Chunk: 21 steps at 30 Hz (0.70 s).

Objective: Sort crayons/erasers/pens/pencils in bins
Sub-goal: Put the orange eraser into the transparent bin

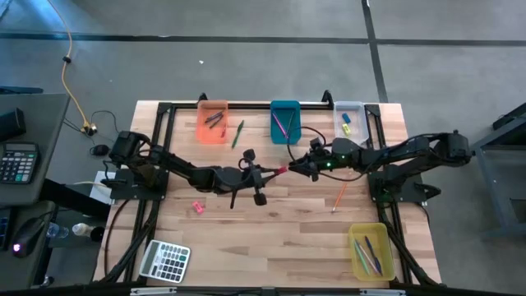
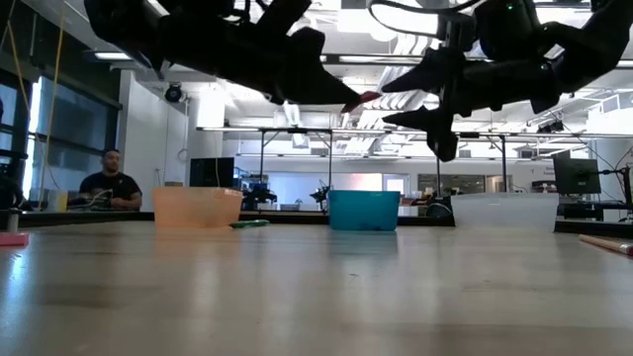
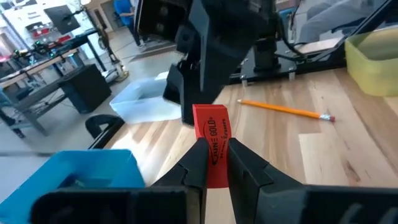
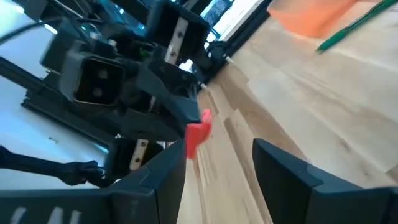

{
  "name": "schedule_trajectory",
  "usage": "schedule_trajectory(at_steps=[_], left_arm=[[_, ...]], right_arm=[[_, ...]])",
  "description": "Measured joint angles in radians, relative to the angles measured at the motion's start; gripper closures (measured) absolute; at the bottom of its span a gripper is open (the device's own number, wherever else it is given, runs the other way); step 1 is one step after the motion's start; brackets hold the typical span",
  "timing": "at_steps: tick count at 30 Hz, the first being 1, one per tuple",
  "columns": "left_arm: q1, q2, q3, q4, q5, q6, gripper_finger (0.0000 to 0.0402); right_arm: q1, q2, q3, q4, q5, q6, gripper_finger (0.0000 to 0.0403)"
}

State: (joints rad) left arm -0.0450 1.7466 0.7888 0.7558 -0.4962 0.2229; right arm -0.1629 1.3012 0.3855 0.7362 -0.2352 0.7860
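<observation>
High view: the left hand [image 1: 278, 172] pinches a red eraser [image 1: 283, 170] above the middle of the tabletop [image 1: 271, 230]. The right hand [image 1: 297, 165] is just beside it. Left wrist view: the eraser [image 3: 213, 142] sits between closed fingers. Right wrist view: the right hand's fingers [image 4: 168, 165] are spread open.

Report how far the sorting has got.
Partly done. The orange bin, teal bin, clear bin and yellow bin each already hold items. In hand: the left gripper holds a red eraser in mid-air, facing the open right gripper, apparently a handover. Left on the table: a pink eraser, a green pen and an orange pencil.
</observation>
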Motion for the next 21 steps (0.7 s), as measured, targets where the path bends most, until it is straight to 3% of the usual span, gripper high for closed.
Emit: schedule_trajectory(at_steps=[11, 21], left_arm=[[0.005, 0.0, 0.022, -0.004, 0.064, 0.017, 0.0372], [0.013, 0.0, 0.022, -0.003, 0.077, 0.015, 0.0372]], right_arm=[[0.039, 0.104, 0.001, 0.164, -0.009, 0.022, 0.0237], [0.041, 0.114, 0.001, 0.175, -0.003, 0.015, 0.0331]])
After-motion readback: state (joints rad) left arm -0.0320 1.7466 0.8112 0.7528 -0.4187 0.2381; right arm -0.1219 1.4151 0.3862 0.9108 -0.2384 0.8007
